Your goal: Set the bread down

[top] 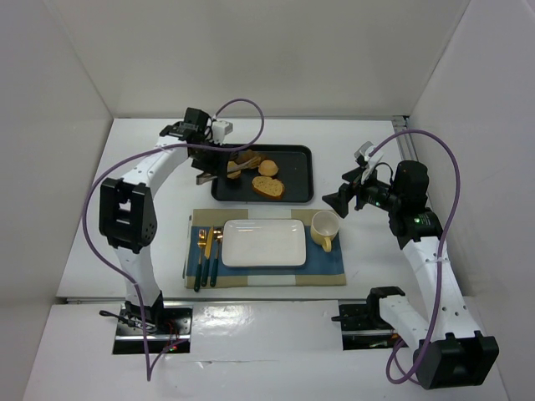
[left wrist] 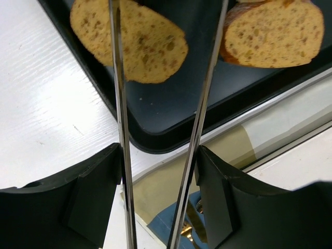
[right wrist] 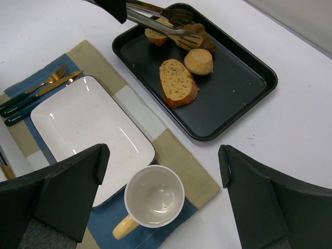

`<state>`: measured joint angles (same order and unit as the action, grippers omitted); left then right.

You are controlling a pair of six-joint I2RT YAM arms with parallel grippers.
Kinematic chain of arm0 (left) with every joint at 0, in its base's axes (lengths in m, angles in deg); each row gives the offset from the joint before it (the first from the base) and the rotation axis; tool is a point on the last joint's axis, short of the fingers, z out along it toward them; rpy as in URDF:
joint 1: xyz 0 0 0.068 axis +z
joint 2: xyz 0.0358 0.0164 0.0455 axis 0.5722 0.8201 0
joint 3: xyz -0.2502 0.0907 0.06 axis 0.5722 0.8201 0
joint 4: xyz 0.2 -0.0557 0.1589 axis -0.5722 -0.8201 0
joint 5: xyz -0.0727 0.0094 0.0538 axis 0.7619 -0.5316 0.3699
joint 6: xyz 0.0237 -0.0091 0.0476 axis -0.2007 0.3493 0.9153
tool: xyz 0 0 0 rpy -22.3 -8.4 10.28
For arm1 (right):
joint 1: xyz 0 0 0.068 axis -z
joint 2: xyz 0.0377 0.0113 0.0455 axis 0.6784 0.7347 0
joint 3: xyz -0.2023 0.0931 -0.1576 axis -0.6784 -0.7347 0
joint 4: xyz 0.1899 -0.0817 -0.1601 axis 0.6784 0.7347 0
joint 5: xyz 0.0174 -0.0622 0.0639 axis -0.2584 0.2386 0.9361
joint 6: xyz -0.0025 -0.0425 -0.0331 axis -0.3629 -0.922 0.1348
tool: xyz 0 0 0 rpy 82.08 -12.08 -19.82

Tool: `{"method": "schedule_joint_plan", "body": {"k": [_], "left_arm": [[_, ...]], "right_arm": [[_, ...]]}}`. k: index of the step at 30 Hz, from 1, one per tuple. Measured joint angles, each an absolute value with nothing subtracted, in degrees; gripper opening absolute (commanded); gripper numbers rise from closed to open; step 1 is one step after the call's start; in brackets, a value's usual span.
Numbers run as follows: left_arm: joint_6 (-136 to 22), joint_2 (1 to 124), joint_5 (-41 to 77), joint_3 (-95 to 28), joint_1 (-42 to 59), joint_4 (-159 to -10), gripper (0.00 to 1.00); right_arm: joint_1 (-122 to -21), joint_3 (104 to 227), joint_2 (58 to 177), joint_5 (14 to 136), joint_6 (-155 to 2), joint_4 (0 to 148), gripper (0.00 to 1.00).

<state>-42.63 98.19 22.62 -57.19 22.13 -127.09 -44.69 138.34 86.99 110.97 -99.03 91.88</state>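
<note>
**A:** How do the tongs (right wrist: pixel 155 23) stand?

**B:** The left gripper (left wrist: pixel 158 176) is clamped on their 2 metal arms, pressing them partway together. Their blades are spread, 1 on each side of the croissant (right wrist: pixel 203 33).

**A:** Do they pinch it?

**B:** I cannot tell. The blades are close against it, but the right wrist view does not show contact clearly.

**A:** Where is the croissant, then?

**B:** On the black tray (right wrist: pixel 233 88), toward its far left end in the top view. It lies low on the tray floor, between the blades.

**A:** What is around it?

**B:** There are 3 lighter pieces of bread. A slice under the tongs (right wrist: pixel 154 36) lies just beside it, the round slice (right wrist: pixel 198 61) is near it, and the oval slice (right wrist: pixel 178 82) sits nearer the tray's front edge.

**A:** And nearer the arms?

**B:** A placemat (top: pixel 326 267) lies in front of the tray. It carries a white plate (top: pixel 263 242), a cup (top: pixel 324 230) to the plate's right and cutlery (top: pixel 207 251) to its left.

**A:** And the other arm?

**B:** The right gripper (right wrist: pixel 162 151) hangs above the cup with its jaws spread wide and nothing between them.
</note>
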Motion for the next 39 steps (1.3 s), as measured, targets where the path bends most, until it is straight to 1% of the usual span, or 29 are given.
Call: {"method": "schedule_joint_plan", "body": {"k": [7,11,12,13,16,17,19,20,22,23,24,33,39], "left_arm": [[-42.6,98.2,21.2,-59.7,19.3,-127.6,0.71],[-42.6,98.2,20.2,-60.0,19.1,-127.7,0.64],[-42.6,98.2,20.0,-60.0,19.1,-127.8,0.61],[-42.7,98.2,19.9,-60.0,19.1,-127.9,0.54],[-42.7,98.2,19.1,-59.9,19.1,-128.0,0.45],[-42.7,98.2,19.0,-59.9,19.1,-128.0,0.38],[-42.8,98.2,18.8,-59.9,19.1,-128.0,0.32],[-42.8,98.2,18.7,-59.9,19.1,-128.0,0.2],[-42.8,98.2,18.7,-59.9,19.1,-128.0,0.06],[-42.8,98.2,18.6,-59.9,19.1,-128.0,0.06],[-42.8,98.2,18.6,-59.9,19.1,-128.0,0.01],[-44.4,98.0,18.5,-59.7,19.1,-127.9,0.0],[-45.9,94.7,18.5,-58.8,19.1,-128.3,0.0]], "right_arm": [[-44.7,138.3,87.0,111.5,-99.0,92.0,1.0],[-44.7,138.3,87.0,111.5,-99.0,92.1,1.0],[-44.7,138.3,87.0,111.5,-99.0,92.1,1.0],[-44.7,138.3,87.0,111.5,-99.0,92.1,1.0],[-44.7,138.3,87.0,111.5,-99.0,92.1,1.0],[-44.7,138.3,87.0,111.5,-99.0,92.1,1.0],[-44.7,138.3,87.0,111.5,-99.0,92.1,1.0],[-44.7,138.3,87.0,111.5,-99.0,92.1,1.0],[-44.7,138.3,87.0,111.5,-99.0,92.1,1.0],[-44.7,138.3,87.0,111.5,-99.0,92.1,1.0],[-44.7,138.3,87.0,111.5,-99.0,92.1,1.0],[-44.7,138.3,87.0,111.5,-99.0,92.2,1.0],[-44.7,138.3,86.9,111.5,-99.0,92.2,1.0]]}}
